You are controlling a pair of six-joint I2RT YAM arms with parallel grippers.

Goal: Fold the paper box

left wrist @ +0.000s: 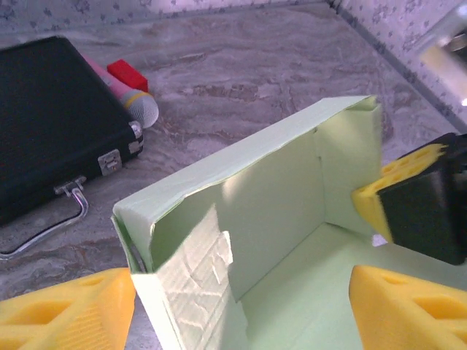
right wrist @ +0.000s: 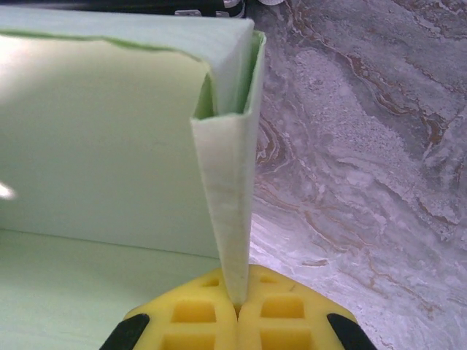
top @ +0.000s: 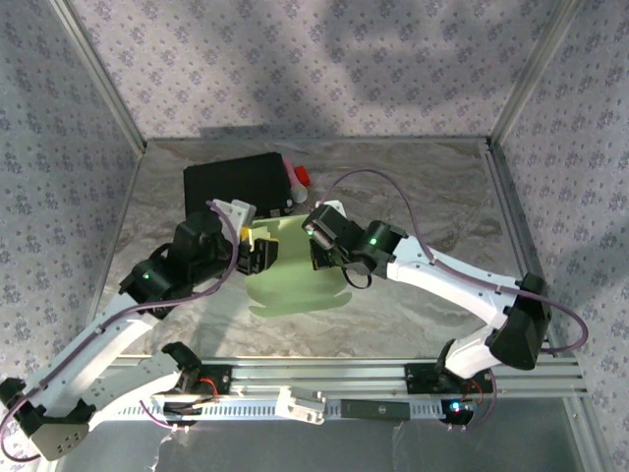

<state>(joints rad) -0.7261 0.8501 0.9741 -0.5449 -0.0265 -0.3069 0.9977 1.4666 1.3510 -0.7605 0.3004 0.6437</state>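
Note:
The paper box (top: 300, 280) is pale green card, partly folded, lying mid-table. In the left wrist view the paper box (left wrist: 284, 182) has its back wall and both side walls standing. My left gripper (top: 260, 258) is at its left end. The left gripper (left wrist: 241, 313) stands open, its yellow fingertips (left wrist: 66, 310) wide apart on either side of the box's left corner. My right gripper (top: 316, 244) is at the right end. The right gripper (right wrist: 237, 306) is shut on the edge of the folded side wall of the paper box (right wrist: 109, 146). Its yellow pad (left wrist: 379, 197) shows against that wall.
A flat black case (top: 234, 184) with metal latches lies just behind the box. A pink tube (top: 298, 177) rests by the case's right end. Bare marble table (top: 432, 197) spreads to the right. Patterned walls close in the back and sides.

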